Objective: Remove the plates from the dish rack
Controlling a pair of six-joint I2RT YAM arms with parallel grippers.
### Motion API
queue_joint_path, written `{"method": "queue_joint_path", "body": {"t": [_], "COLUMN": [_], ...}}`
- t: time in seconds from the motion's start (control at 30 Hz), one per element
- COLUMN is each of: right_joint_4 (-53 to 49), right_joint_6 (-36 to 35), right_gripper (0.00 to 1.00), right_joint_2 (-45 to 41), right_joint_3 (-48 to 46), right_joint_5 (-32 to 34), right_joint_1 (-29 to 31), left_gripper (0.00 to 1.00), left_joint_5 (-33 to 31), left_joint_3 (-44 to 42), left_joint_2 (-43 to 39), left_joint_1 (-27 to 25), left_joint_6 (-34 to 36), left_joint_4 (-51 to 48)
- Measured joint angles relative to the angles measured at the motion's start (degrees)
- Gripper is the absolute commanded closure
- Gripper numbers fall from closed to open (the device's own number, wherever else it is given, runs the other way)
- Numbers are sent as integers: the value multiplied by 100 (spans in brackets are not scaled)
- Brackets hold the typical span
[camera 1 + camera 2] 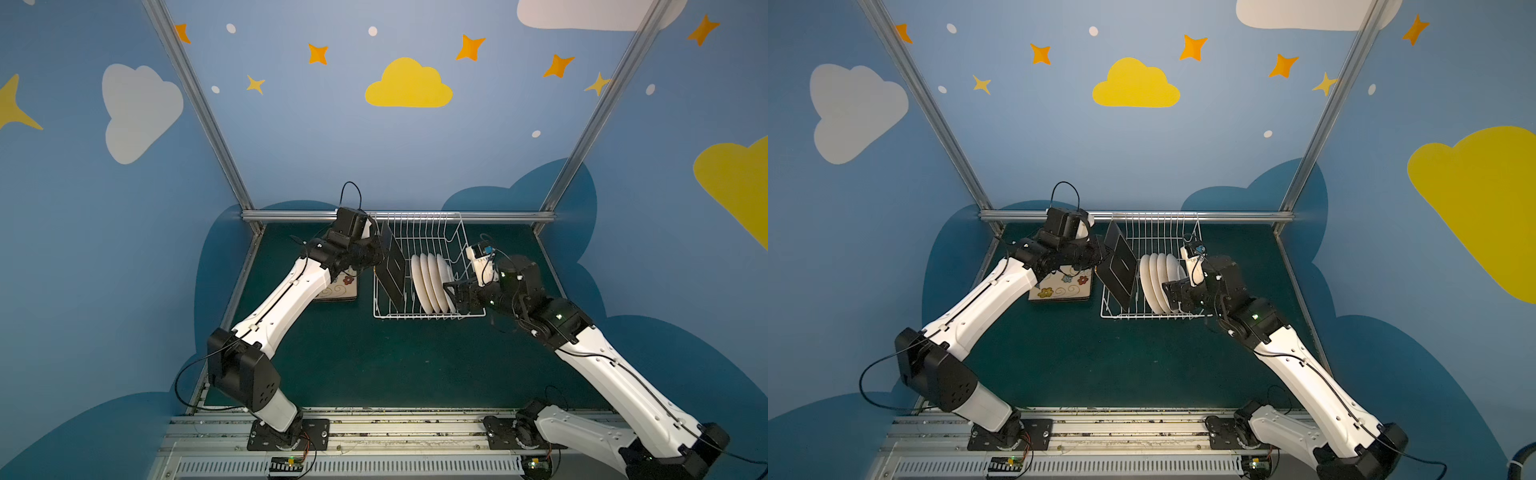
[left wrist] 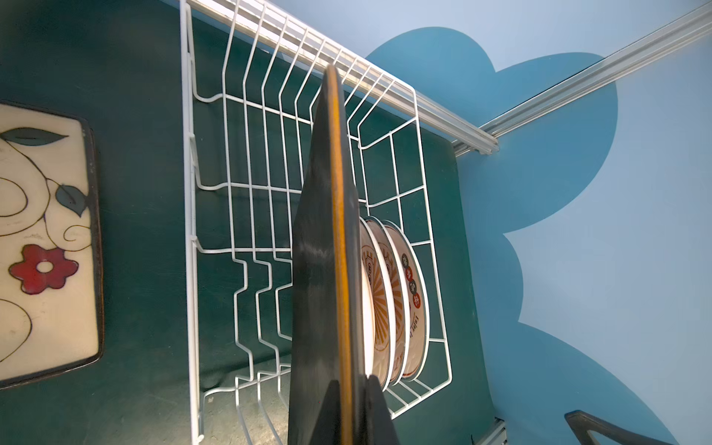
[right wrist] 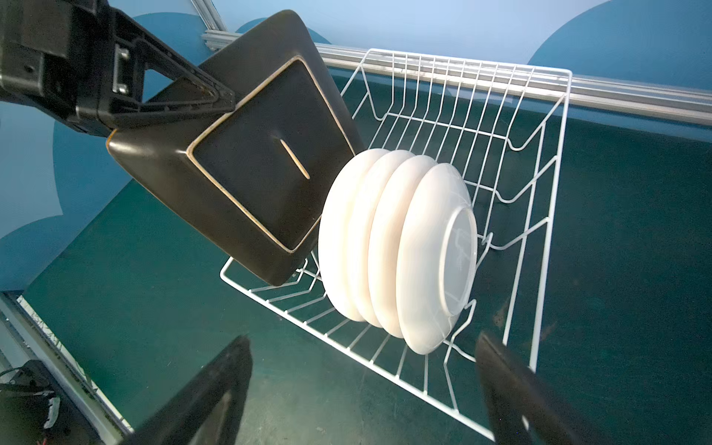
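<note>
Cream flowered glaze is shown by a square plate (image 1: 1061,286) laid face up near the far left corner of the bench (image 1: 374,365), beside the dish rack (image 1: 428,232). A black-backed plate (image 1: 392,270) is pinched at its rim by the left gripper (image 1: 380,259) and tilted over the rack's left end. 4 round white plates (image 1: 430,286) are stood on edge in its right half, with the right gripper (image 1: 453,297) spread wide and empty beside them. Such ware is judged stiff, slick and breakable, and the rim the best hold.
</note>
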Motion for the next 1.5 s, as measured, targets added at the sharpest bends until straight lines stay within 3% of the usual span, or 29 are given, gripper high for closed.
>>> {"method": "queue_joint_path", "body": {"t": [0.23, 0.43, 0.67, 1.13, 1.5], "right_joint_4": [22, -50, -216, -160, 472], "right_joint_6": [149, 737, 1309, 2214, 3602], "right_gripper": [10, 10, 10, 10, 10], "right_joint_2": [28, 437, 942, 1128, 1228], "right_joint_3": [-2, 153, 623, 990, 1084], "right_joint_5": [-24, -90, -354, -1322, -2173], "right_joint_1": [-2, -107, -240, -682, -1128], "left_gripper": [97, 97, 97, 97, 97], "left_joint_5": [7, 15, -20, -4, 238], "left_joint_3": [-13, -63, -232, -1506, -2389], "left_joint_2": [-37, -245, -551, -1292, -1912], "left_joint_1": [55, 142, 153, 151, 26], "left_joint_6": [116, 568, 1410, 3051, 4690], "left_joint_4": [-28, 42, 372, 1738, 2833]}}
